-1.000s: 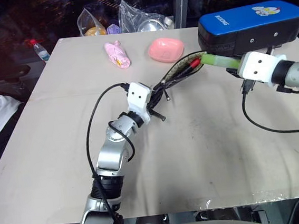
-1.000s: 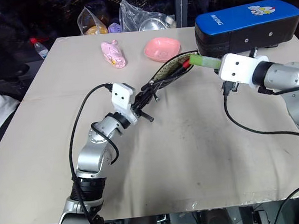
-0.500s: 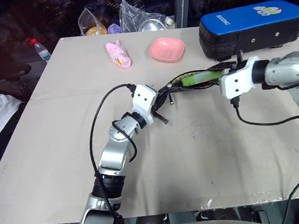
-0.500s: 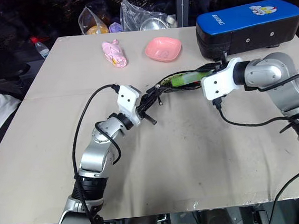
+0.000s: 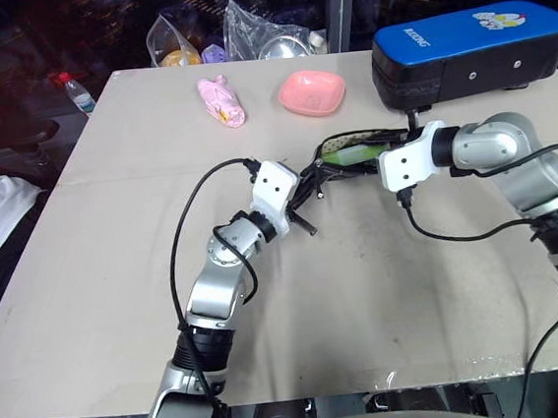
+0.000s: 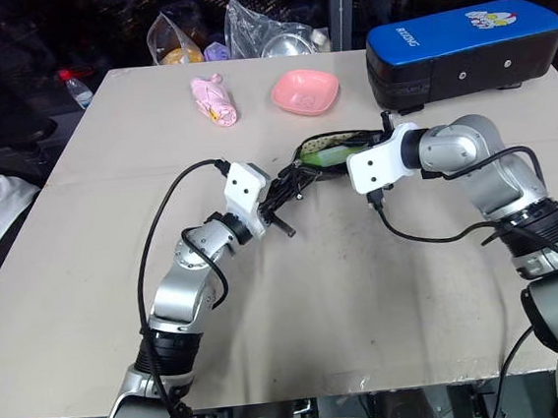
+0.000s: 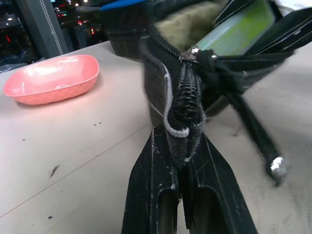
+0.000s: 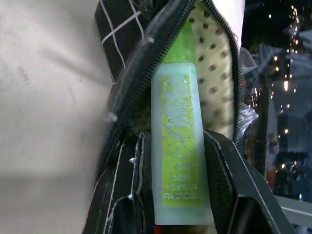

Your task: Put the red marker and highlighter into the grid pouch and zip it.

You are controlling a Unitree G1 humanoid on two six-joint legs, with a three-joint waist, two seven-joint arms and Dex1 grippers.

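**Mia:** Highlighter (image 8: 178, 146) first, please. How does it look, and where is it?

**Tom:** It is a short, thick stick of light-green translucent plastic with a brighter green tip and small printed letters near the held end. The right gripper (image 8: 178, 161) has its two black fingers clamped on its sides. The tip already points into the open mouth of the grid pouch (image 5: 348, 153), a little right of the middle of the left eye view.

**Mia:** And the pouch itself?

**Tom:** Black fabric with white grid lines, and a tan lining with dark spots. It is held up between the two grippers over the table (image 5: 118, 284). The left gripper (image 7: 183, 161) has its fingers pressed together on the end of the pouch, just below the zipper.

**Mia:** What does the right wrist view add?

**Tom:** It shows the lining, the zipper teeth on both sides of the opening, and the letters on the highlighter. From the head camera the teeth and letters are too small to see.

**Mia:** And the left wrist view?

**Tom:** It shows the zipper pull (image 7: 234, 92) with its dark cord hanging down, and the green stick behind it inside the opening.

**Mia:** And the head views?

**Tom:** They show the wider table: a pink dish (image 5: 312, 92) and a pink toy (image 5: 219, 101) near the upper middle, and a big blue-and-black case (image 5: 471, 47) at the upper right. I cannot find the red marker for sure.
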